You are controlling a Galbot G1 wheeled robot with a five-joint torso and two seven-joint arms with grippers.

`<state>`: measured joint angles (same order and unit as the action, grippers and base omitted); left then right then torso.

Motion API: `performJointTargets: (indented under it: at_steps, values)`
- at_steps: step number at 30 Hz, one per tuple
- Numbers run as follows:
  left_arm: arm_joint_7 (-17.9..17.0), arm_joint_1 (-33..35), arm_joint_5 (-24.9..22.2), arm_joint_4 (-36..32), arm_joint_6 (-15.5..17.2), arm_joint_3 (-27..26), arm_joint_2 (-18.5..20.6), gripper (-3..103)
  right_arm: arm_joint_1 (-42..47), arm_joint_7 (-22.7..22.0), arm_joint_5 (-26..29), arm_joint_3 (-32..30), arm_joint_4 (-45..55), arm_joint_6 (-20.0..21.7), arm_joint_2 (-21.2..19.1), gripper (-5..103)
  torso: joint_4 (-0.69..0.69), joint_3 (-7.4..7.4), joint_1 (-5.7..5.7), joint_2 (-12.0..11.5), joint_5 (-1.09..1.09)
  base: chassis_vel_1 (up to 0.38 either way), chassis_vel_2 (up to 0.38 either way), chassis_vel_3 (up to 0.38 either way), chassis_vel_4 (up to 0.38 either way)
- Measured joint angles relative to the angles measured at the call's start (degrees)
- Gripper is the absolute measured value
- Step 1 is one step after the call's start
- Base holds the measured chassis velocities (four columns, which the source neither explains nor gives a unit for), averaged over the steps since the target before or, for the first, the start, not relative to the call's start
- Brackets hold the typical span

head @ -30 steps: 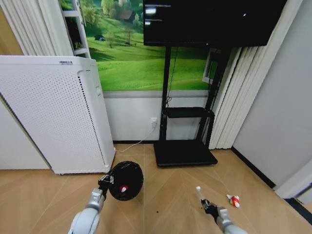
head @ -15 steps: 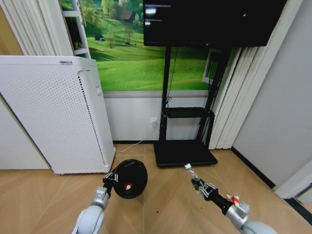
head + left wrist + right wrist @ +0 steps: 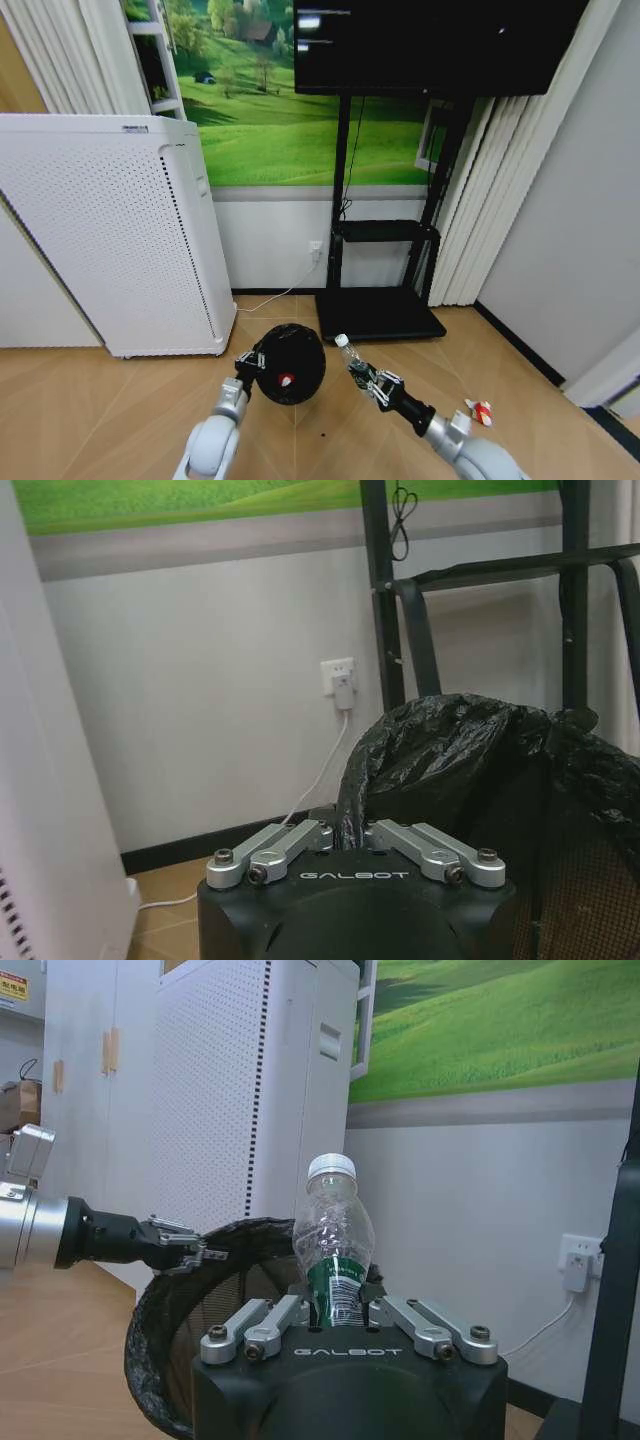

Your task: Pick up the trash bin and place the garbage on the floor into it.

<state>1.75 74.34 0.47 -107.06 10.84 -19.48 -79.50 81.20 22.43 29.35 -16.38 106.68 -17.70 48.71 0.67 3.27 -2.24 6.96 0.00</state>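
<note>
Above the wooden floor (image 3: pixel 120 400), in front of the black TV stand (image 3: pixel 378 315), both arms meet. The left hand (image 3: pixel 247 364) is clenched on the rim of the trash bin (image 3: pixel 290 362), pinching mesh and black bag liner together; the left wrist view shows its fingers (image 3: pixel 290 838) closed against the bunched liner. The bin is lifted and tipped so its mouth faces the other arm, probably to offer a wide target. A red-and-white can (image 3: pixel 285 380) already lies inside.

The right hand (image 3: pixel 366 378) grips the clear plastic bottle (image 3: pixel 350 358) around its green label, the capped end leading towards the bin. In the right wrist view the fingers (image 3: pixel 300 1310) are closed only as far as the bottle's waist, and the bottle (image 3: pixel 333 1245) stands just beside the bin's rim (image 3: pixel 200 1240), not yet over the opening.

The red-and-white wrapper (image 3: pixel 481 411) lies on the floor near the right-hand wall, well apart from the bin.
</note>
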Motion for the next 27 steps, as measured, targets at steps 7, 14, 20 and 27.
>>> performJointTargets:
  at_steps: [7,14,20,27]
  values:
    - [-0.1,-4.2,1.0,5.1,-0.1,3.2,-1.8,6,-8.8,-0.7,-0.1,8.5,-6.7,-0.1,3.1,20,0.01,0.00,0.00,0.0,-0.01,0.000,0.000,0.000,0.000]
    - [-0.1,-6.1,1.8,8.4,-0.5,5.5,-3.8,6,-17.9,-2.7,-0.1,14.8,-12.6,-0.1,6.4,20,-0.01,0.01,0.00,0.0,-0.01,0.000,0.000,0.000,0.000]
    - [-0.1,-6.3,2.3,9.0,-0.6,6.0,-4.4,6,-20.9,-4.0,-0.1,17.6,-14.8,0.0,7.8,20,-0.01,0.01,0.00,0.0,0.00,0.000,0.000,0.000,0.000]
    - [-0.1,-6.1,2.3,8.9,-0.6,5.8,-4.3,6,-20.9,-5.0,0.0,18.0,-14.7,0.6,7.6,41,0.00,0.00,-0.01,0.0,-0.01,0.000,0.000,0.000,0.000]
